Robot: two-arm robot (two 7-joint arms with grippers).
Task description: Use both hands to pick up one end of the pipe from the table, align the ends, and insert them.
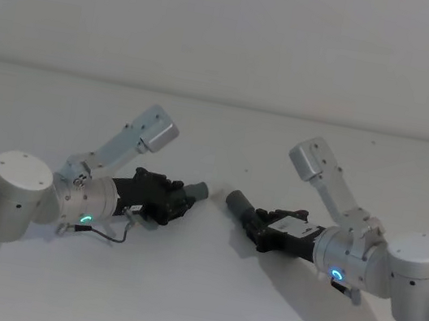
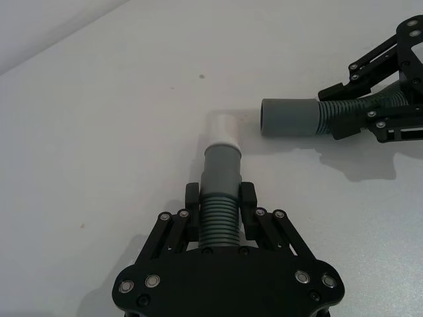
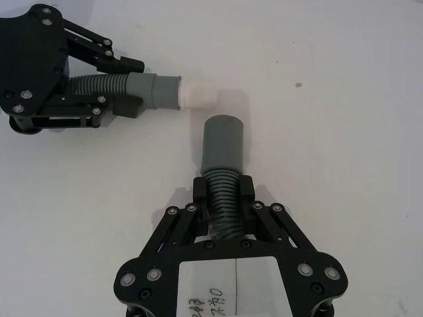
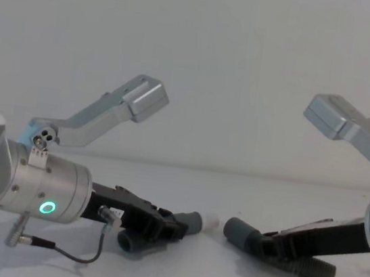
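Grey ribbed hose [image 2: 218, 228] behind the whitish-tipped cuff [image 2: 221, 162] is pinched by the left claw [image 2: 220, 198], low over the table [image 1: 193, 289]. Further right, the other hose [image 3: 225, 221] is pinched behind its wider socket cuff [image 3: 223, 142] by the right claw [image 3: 223, 195], ends near but not touching.

Robotics lab or test cell, by the look: plain matte off-white worktop [image 1: 190, 305] runs back to a bare pale wall [image 1: 237, 24]. Two silver robot arms, left arm [image 1: 19, 194] & right arm [image 1: 417, 277], reach over it, each w/ a glowing status ring [image 4: 46, 208] and a boxy silver housing [image 1: 156, 130] on an angled bracket [image 1: 109, 151]. Thin black cable [image 4: 74, 255] hangs loose at the left wrist. Flat, even light; soft shadows.
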